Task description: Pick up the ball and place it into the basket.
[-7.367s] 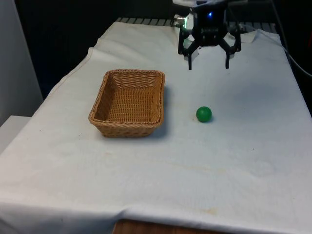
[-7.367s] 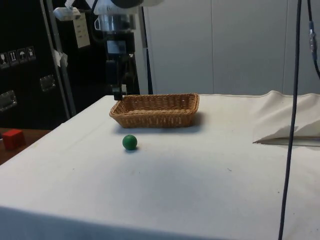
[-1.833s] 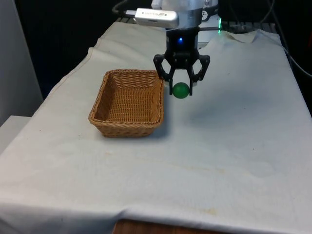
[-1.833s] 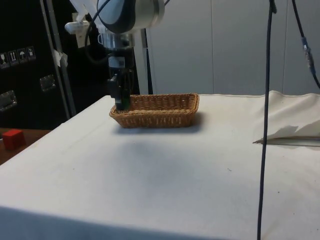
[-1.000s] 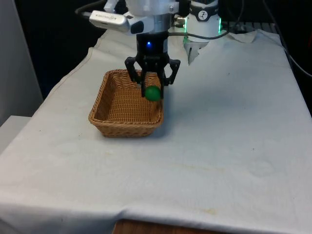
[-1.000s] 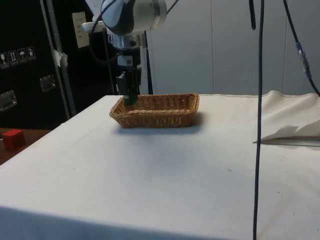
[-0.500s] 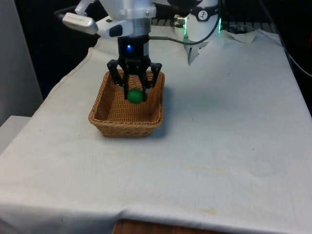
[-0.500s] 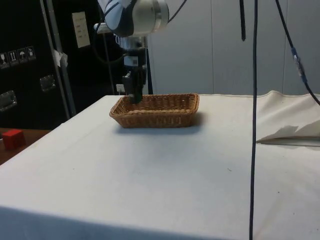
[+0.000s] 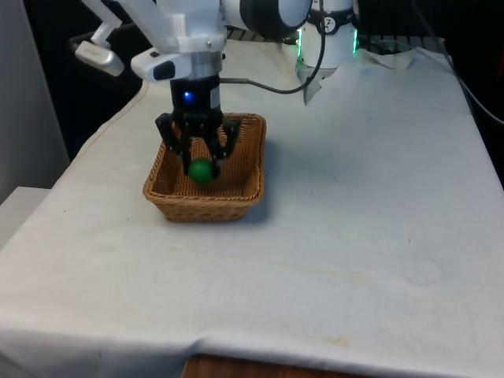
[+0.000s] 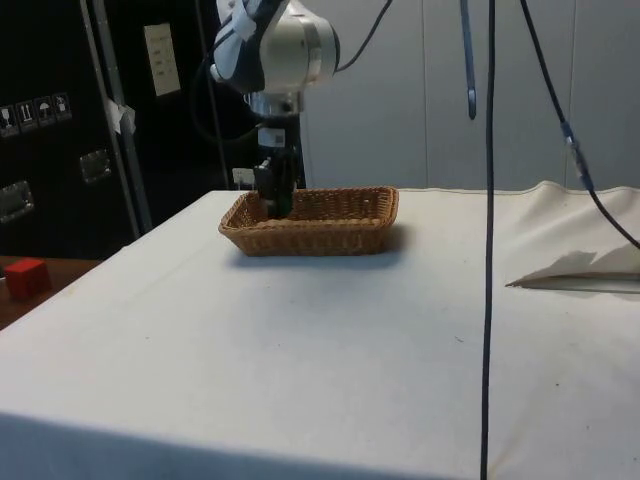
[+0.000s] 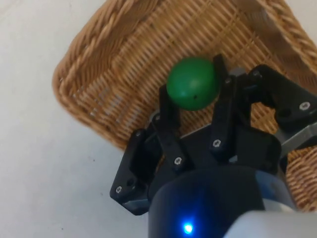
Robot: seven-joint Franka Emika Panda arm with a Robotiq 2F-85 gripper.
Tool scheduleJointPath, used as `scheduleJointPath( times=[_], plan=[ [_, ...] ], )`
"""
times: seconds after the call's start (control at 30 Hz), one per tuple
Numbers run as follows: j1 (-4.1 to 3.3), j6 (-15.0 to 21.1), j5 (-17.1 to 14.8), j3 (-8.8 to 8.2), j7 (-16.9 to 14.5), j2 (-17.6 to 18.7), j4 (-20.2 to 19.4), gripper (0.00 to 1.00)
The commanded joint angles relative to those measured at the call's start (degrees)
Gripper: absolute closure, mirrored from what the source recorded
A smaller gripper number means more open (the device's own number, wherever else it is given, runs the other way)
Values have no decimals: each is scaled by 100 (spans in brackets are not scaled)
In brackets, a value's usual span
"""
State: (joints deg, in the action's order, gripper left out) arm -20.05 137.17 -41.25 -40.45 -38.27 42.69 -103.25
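A green ball (image 9: 201, 169) (image 11: 193, 83) is held between the black fingers of my gripper (image 9: 201, 165) (image 11: 193, 91), which is shut on it. The ball hangs over the inside of the wicker basket (image 9: 170, 197) (image 11: 99, 74), above its woven floor and a little towards the front view's left of its middle. In the side view my gripper (image 10: 276, 200) reaches down to rim level at the near end of the basket (image 10: 330, 235), and a trace of green shows at its tip.
White cloth (image 9: 354, 236) covers the table, with wide free room on the front view's right of the basket and in front of it. A crumpled fold of cloth (image 10: 580, 270) lies at the side view's right. Cables (image 10: 490, 200) hang close before the side camera.
My gripper has carried the ball from above the basket's right rim towards the front view's left and lower, so it now hangs inside the basket's outline. The grip has stayed shut.
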Motion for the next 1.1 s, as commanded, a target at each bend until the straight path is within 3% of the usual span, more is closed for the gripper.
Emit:
scheduleJointPath(
  times=[0.0, 0.13, 0.23, 0.3, 0.43, 0.47, 0.57, 0.6, 0.7, 0.87, 1.07],
  plan=[
    [57, -34, -40, 34, -34, 34, 46, 97],
    [63, -40, -195, 11, -115, 132, 69, 97],
    [17, 0, -206, -23, -109, 143, 40, 97],
    [40, -40, -218, -11, -126, 138, 57, 96],
    [34, -34, -218, -23, -126, 132, 57, 67],
    [29, -34, -218, -23, -126, 132, 52, 50],
    [11, -6, -212, -40, -115, 138, 40, 24],
    [29, -34, -212, -29, -126, 132, 52, 24],
    [23, -34, -212, -29, -126, 132, 52, 1],
    [23, -34, -212, -34, -126, 132, 46, 0],
    [-120, -126, -103, -223, -92, -69, -34, 0]
  ],
)
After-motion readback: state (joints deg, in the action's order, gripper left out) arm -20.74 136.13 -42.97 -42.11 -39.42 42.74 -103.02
